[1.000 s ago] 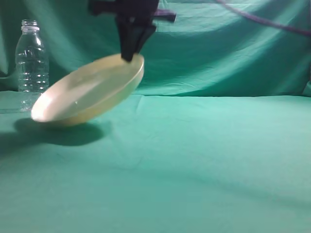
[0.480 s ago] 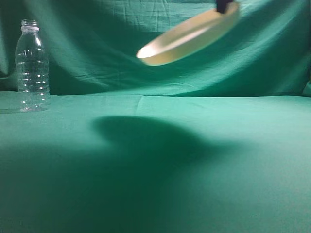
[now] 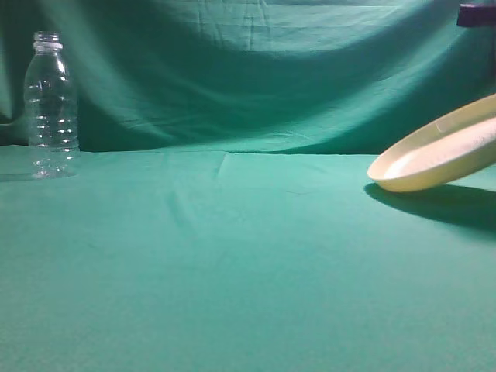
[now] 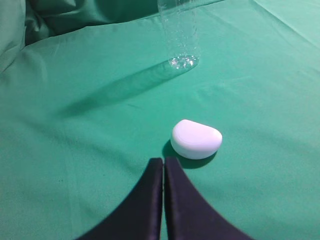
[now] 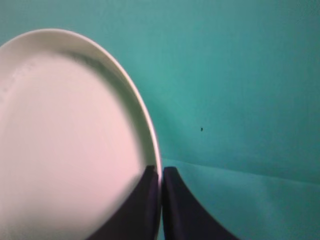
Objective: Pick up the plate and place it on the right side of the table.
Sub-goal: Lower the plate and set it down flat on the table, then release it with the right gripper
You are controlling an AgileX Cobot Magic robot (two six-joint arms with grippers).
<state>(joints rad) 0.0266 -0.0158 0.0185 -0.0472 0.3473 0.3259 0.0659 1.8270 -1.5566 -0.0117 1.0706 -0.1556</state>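
The right gripper (image 5: 161, 172) has its jaws clamped on the rim of the plate (image 3: 436, 158) — tilted, low over the surface (image 3: 232, 263) at its right side. Left gripper's (image 4: 164, 165) jaws are pressed together, empty.

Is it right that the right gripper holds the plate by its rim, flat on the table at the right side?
Not quite. The right gripper holds the plate by its rim, but the plate is tilted, not flat; the exterior view shows its far side raised above the table.
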